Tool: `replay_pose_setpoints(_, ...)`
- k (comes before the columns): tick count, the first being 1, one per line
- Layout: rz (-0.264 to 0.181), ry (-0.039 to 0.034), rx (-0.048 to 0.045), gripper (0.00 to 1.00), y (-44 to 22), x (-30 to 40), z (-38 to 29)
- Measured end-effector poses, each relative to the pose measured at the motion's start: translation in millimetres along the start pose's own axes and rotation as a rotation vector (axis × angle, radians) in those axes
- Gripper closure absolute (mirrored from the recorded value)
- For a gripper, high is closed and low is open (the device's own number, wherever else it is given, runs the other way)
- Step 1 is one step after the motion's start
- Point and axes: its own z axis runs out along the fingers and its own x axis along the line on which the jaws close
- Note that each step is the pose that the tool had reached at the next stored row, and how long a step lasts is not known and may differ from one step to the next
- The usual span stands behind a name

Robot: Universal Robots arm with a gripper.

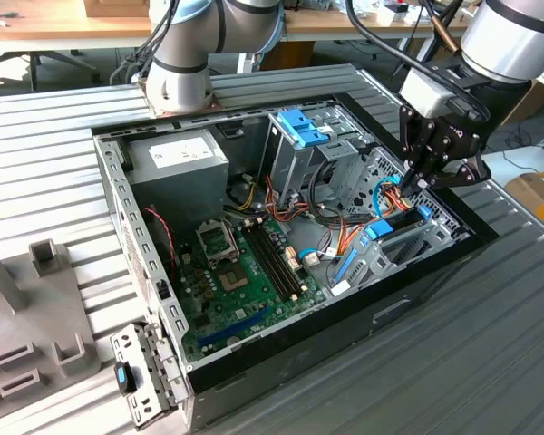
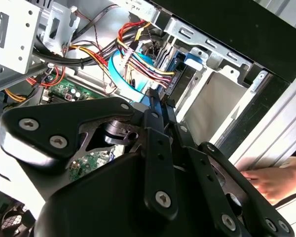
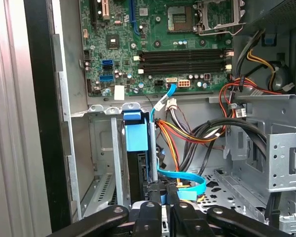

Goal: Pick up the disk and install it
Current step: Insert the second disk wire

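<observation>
We're at the install step: disk stands on edge in the drive bay at the case front corner, blue carrier tab up. Claw pinched on a cable plug by the disk's end. By our read it needs a straight push onto the disk to seat.

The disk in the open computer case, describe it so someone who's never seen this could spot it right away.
Find the open computer case, then the drive bay at the exterior view's right, under the black gripper. The disk stands on edge there, a black slab in a bright blue carrier. The other blue part, a ribbed latch, sits atop the metal cage further back.
</observation>
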Motion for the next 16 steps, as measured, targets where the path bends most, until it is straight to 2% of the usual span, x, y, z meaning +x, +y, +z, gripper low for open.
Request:
replay_pose_setpoints(6, 0.0, -0.0016, 0.0014, 0.84, 0.4, 1.2, 0.1)
replay_pose_setpoints(9, -0.003, -0.0114, 0.025, 0.84, 5.6, 9.2, 1.1)
replay_pose_setpoints(11, -0.004, -0.0157, 0.0299, 0.84, 8.0, 10.7, 1.8)
replay_pose_setpoints(16, -0.01, -0.0176, 0.03, 0.84, 8.2, 11.2, 2.8)
